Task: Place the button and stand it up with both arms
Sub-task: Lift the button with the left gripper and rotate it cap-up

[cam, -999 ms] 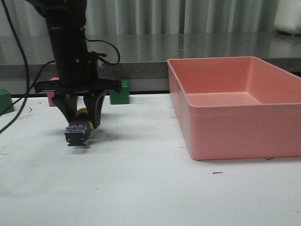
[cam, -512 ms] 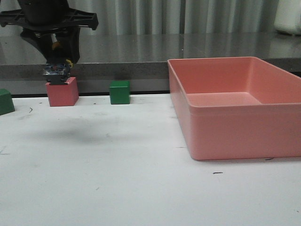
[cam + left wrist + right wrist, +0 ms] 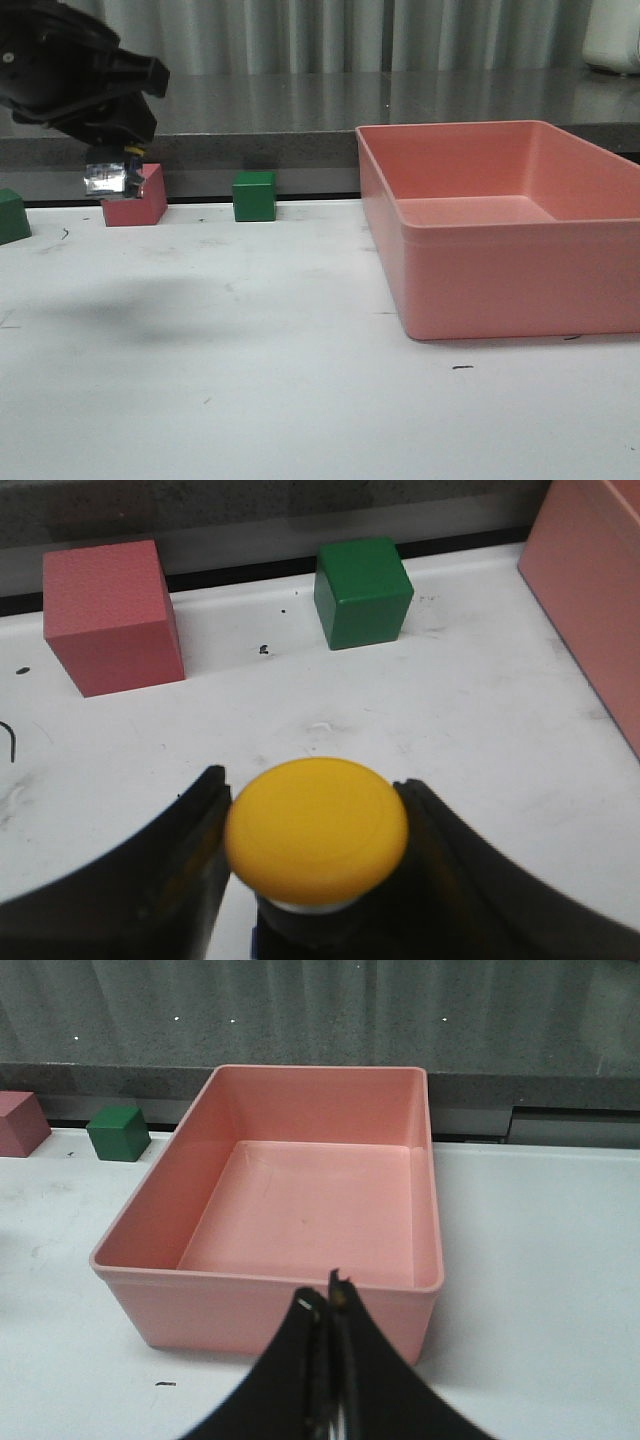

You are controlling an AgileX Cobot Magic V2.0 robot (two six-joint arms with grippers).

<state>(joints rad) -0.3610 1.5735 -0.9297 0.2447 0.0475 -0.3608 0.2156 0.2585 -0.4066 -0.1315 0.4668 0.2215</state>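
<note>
My left gripper is shut on the button, whose round yellow cap faces the wrist camera between the two dark fingers. In the front view the left gripper hangs high above the table at the far left, the button's bluish base poking out below it, in front of the pink cube. My right gripper is shut with nothing in it, held above the table just short of the pink bin's near wall. The right arm does not show in the front view.
A big pink bin fills the right of the table. At the back edge stand a pink cube, a green cube and, at the far left, another green block. A small dark mark lies on the white tabletop.
The left gripper has lifted the button from the tabletop up and to the left, then tilted and dipped slightly. The cubes and the bin have stayed put.
</note>
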